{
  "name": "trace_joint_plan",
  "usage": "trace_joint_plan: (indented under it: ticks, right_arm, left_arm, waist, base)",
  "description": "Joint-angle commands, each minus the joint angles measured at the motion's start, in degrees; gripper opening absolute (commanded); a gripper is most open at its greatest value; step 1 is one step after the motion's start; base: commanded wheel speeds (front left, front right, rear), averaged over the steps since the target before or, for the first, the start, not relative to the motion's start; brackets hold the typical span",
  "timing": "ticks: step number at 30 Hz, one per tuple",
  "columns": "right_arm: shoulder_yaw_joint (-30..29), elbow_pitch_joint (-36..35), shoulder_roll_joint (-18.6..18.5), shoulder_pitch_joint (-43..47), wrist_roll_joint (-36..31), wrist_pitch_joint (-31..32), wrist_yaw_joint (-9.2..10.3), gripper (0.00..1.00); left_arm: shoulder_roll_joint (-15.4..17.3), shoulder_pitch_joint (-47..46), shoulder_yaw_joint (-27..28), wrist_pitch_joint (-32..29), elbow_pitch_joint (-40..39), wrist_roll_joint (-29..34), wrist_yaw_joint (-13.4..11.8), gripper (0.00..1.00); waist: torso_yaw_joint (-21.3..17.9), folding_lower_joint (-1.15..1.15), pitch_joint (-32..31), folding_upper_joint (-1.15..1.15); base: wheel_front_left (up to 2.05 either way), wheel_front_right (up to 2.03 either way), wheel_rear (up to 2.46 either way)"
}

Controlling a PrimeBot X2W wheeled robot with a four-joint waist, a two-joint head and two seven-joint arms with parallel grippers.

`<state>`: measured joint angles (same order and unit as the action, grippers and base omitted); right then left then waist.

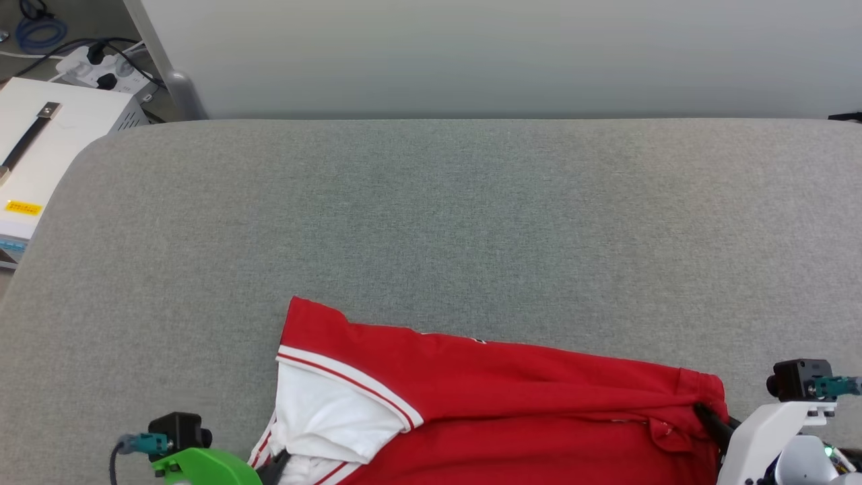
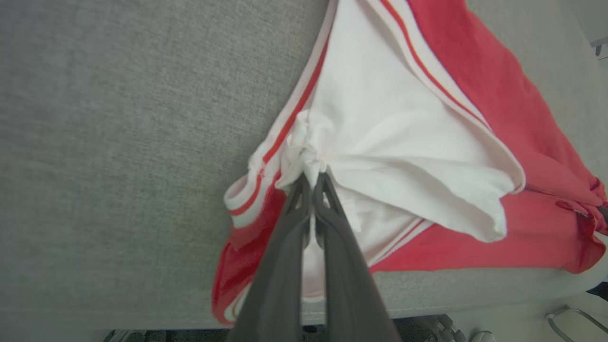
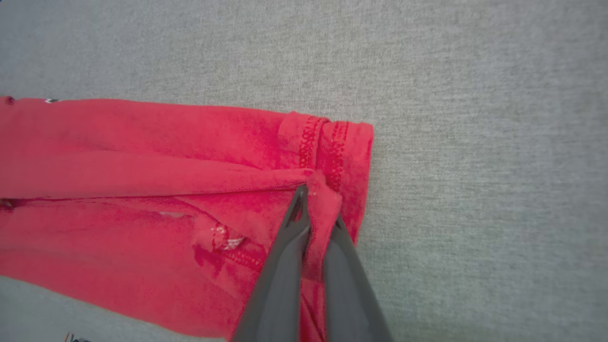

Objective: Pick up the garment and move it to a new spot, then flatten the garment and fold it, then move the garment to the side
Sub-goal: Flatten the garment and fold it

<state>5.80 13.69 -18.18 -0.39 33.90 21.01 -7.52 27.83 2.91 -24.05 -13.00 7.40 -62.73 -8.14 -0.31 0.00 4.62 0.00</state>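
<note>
Between left gripper [image 2: 313, 179], right gripper [image 3: 319, 194] — garment [image 1: 525, 404]

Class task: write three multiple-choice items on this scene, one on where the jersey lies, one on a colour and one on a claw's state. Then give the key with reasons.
1. Where on the grey surface does the garment lie?
A. at the near edge, by the robot
B. against the far wall
C. in the far left corner

2. What colour is the cloth that the left claw pinches?
A. black
B. white
C. blue

3. How is the right claw?
A. open above the cloth
B. shut on bare surface
C. shut on a red fold by the hem

Key:
1 A: the head view shows it at the bottom, between the arms.
2 B: it bunches the white sleeve.
3 C: red cloth is clamped in it beside the stitched hem.
</note>
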Motion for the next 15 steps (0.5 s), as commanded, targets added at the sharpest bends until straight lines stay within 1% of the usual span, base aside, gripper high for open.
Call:
trace_joint_plan:
  ticks: [1,2,3,4,9,13,15]
  right_arm:
    - [-0.2,0.4,0.4,0.9,-0.3,-0.8,0.03,0.36]
    - [-0.2,0.7,0.9,1.1,-0.2,-1.4,0.03,0.81]
    - [-0.2,0.9,1.3,1.4,0.0,-1.7,0.03,1.00]
    - [-0.1,0.8,1.6,1.6,-0.1,-2.6,0.03,1.00]
    - [-1.1,-0.9,2.9,2.6,-0.4,-7.1,0.03,1.00]
    - [-2.5,-3.8,3.7,3.6,-1.0,-9.0,0.03,1.00]
    - [-3.8,-5.5,3.9,4.3,-1.2,-8.6,0.03,1.00]
  left_arm:
    - [-0.7,0.1,-0.3,0.5,0.8,0.3,0.5,0.00]
    - [-1.4,-0.3,-0.7,0.6,1.7,0.3,1.1,0.19]
    - [-1.8,-0.7,-0.9,0.8,2.4,0.4,1.4,0.73]
    - [-2.0,-1.2,-1.3,1.3,3.3,1.1,1.7,1.00]
    - [-3.6,-3.9,-1.6,4.4,6.3,2.5,3.5,1.00]
    - [-3.7,-5.3,-0.9,8.9,7.0,4.8,4.5,1.00]
    - [-3.0,-6.1,-0.7,12.1,7.1,7.4,4.0,1.00]
  waist:
    - [-0.1,0.00,0.1,0.00]
    - [-0.2,0.00,0.1,0.00]
    - [-0.2,0.00,0.1,0.00]
    - [-0.3,0.00,0.1,0.00]
    - [-0.4,0.00,-0.4,0.00]
    - [-0.7,0.00,-1.5,0.00]
    - [-0.8,0.00,-2.1,0.00]
  base:
    - [0.00,0.00,0.00]
    - [0.00,0.00,0.00]
    - [0.00,0.00,0.00]
    - [0.00,0.00,0.00]
    - [0.00,0.00,0.00]
    - [0.00,0.00,0.00]
    - [0.00,0.00,0.00]
